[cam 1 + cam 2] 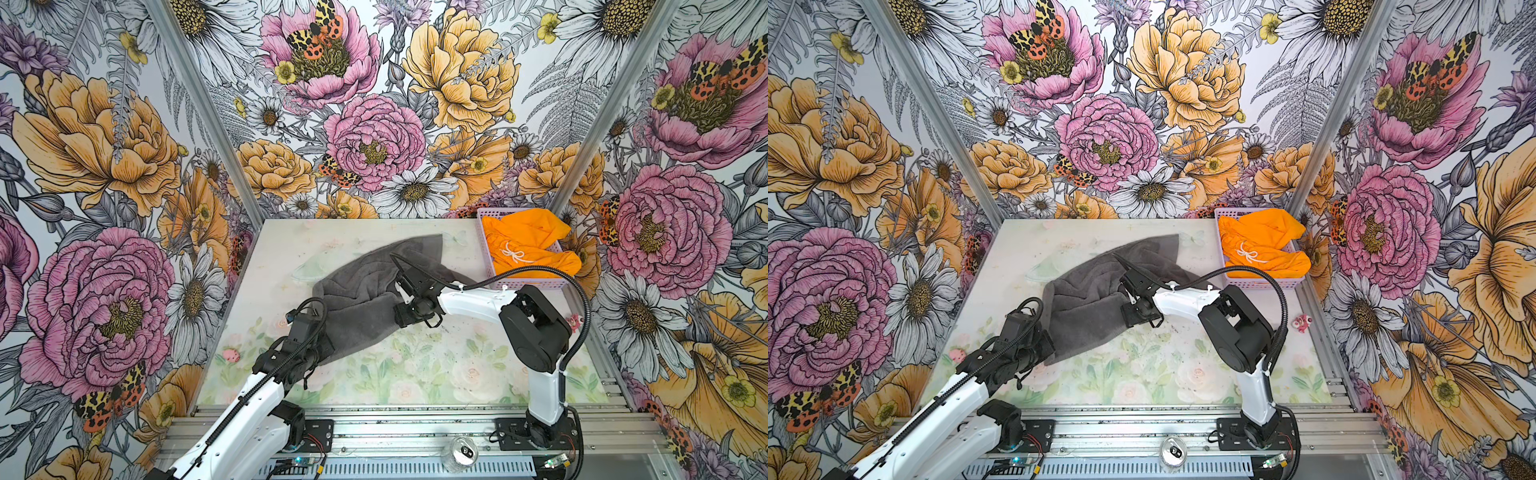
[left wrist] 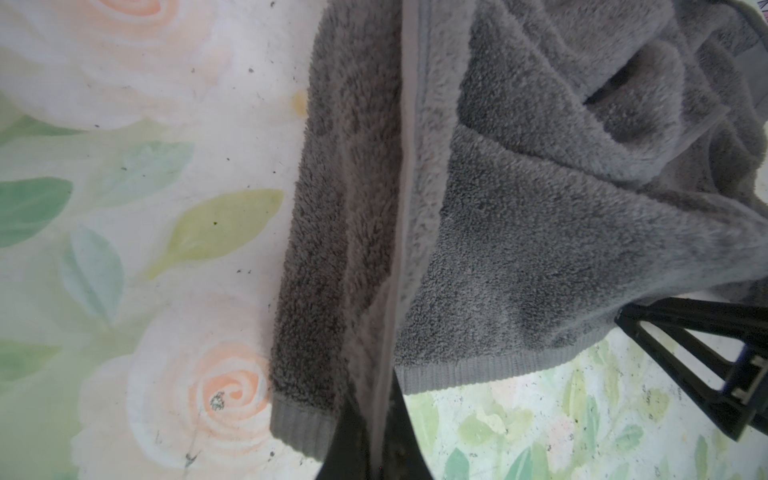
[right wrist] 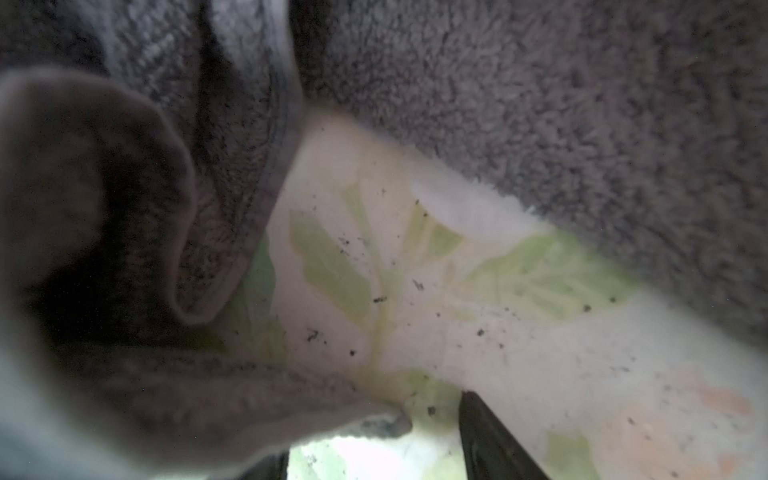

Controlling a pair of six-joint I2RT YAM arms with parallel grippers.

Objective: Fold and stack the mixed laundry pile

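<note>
Left claw is pinched tight on the grey towel hem. Right claw sits spread apart at the towel's edge, maybe brushing it, kinda blurry.

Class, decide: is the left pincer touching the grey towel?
Touching. The left wrist view shows the left pincer closed on an edge of the grey towel.

Bare table at front; towel across middle; basket fills far-right corner.
</note>
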